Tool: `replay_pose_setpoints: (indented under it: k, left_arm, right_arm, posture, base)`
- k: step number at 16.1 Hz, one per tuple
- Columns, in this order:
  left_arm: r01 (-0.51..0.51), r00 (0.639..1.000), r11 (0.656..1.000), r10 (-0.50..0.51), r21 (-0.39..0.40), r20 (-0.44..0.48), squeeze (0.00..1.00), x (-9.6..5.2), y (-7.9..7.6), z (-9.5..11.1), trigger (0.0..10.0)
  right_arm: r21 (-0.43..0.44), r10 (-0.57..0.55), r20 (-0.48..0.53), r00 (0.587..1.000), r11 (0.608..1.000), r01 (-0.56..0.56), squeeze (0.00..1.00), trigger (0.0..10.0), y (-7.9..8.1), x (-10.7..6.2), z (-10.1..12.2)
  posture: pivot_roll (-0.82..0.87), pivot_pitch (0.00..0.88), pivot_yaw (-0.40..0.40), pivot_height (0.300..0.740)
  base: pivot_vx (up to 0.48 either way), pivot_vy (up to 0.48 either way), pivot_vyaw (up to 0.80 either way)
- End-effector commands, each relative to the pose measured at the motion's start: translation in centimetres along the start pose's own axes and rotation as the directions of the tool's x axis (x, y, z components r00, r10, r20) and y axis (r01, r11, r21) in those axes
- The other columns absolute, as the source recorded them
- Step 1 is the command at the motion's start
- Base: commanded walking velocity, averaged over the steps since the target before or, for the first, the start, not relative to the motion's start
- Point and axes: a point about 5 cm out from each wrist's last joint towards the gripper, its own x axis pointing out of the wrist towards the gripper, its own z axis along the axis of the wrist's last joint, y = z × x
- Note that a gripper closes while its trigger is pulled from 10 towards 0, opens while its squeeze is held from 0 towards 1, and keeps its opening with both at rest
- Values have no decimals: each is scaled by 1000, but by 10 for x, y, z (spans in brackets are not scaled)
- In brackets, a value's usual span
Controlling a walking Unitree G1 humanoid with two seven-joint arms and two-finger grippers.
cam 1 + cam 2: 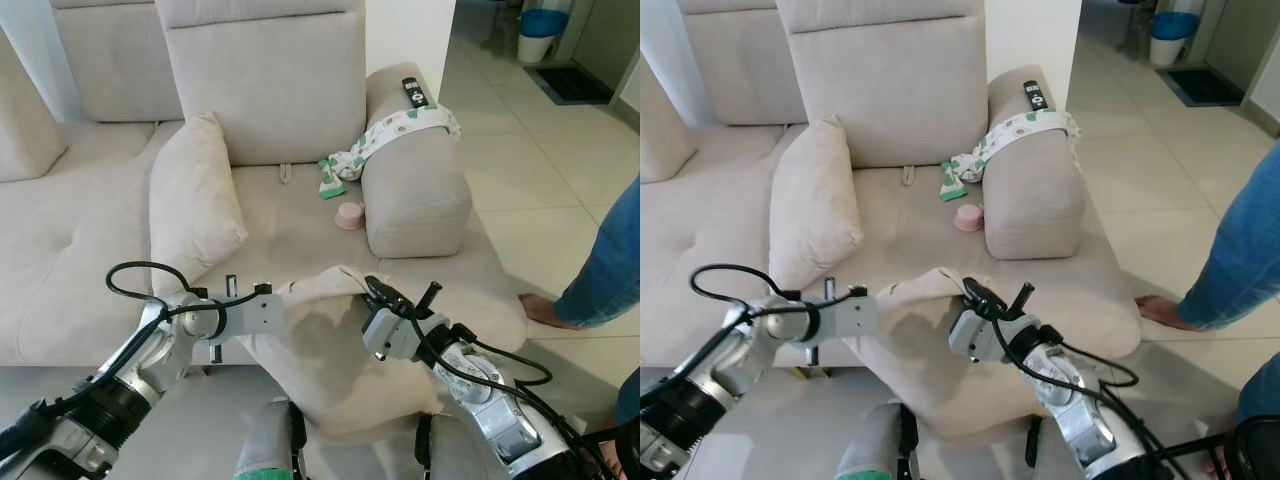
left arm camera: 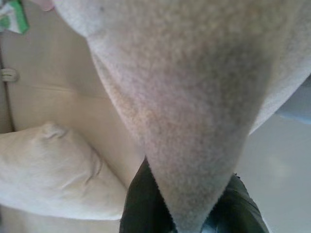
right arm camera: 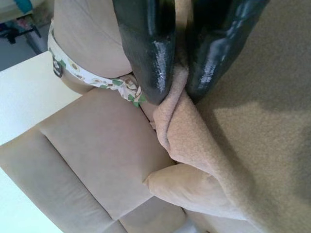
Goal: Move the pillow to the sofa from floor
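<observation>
Beige fleece pillow (image 1: pixel 335 350) hangs between my two grippers, held up at the front edge of the sofa (image 1: pixel 90 250), with its top edge running crosswise from one hand to the other and its body drooping below seat level. My left gripper (image 1: pixel 268 292) is clamped on the pillow's left top corner; the left wrist view shows fabric pinched between the black fingers (image 2: pixel 141 204). My right gripper (image 1: pixel 375 290) is clenched on the right top corner, a fold of fleece nipped between its fingers (image 3: pixel 146 53). My left grip sits nearer the seat than my right, which lies directly ahead and slightly below the held edge. In my judgement the coming move is a forward carry over the seat cushion. Landing room is open mid-seat, bounded on the left by a standing cushion (image 1: pixel 195 205), and on the right by the armrest (image 1: pixel 415 185) carrying a patterned cloth (image 1: pixel 400 128) and a remote (image 1: pixel 414 93). A small pink object (image 1: pixel 349 215) lies near the armrest. A person's foot (image 1: pixel 545 310) stands on the tiled floor (image 1: pixel 540 160) to the right.
</observation>
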Motion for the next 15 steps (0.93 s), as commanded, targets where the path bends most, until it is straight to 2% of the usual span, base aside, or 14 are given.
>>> replay_pose_setpoints:
  k: [1, 6, 15]
  left_arm:
    - [-71, 997, 997, 71, 22, -4, 0, -12, 17, 3, 10000]
    - [-99, 995, 995, 99, 23, -1, 0, -21, 23, 9, 10000]
    - [-133, 991, 991, 133, 13, 16, 0, -22, 30, 15, 10000]
  right_arm:
    - [46, -35, 41, 999, 998, 33, 0, 10000, -1, 4, 9]
    - [102, -104, 71, 992, 990, 97, 0, 10000, -7, 7, 16]
    - [103, -173, 118, 978, 982, 161, 0, 10000, -21, 10, 27]
  posture:
    - [51, 0, 84, 590]
    - [57, 0, 79, 595]
    - [48, 0, 81, 663]
  base:
    - [0, 0, 0]
    - [0, 0, 0]
    - [0, 0, 0]
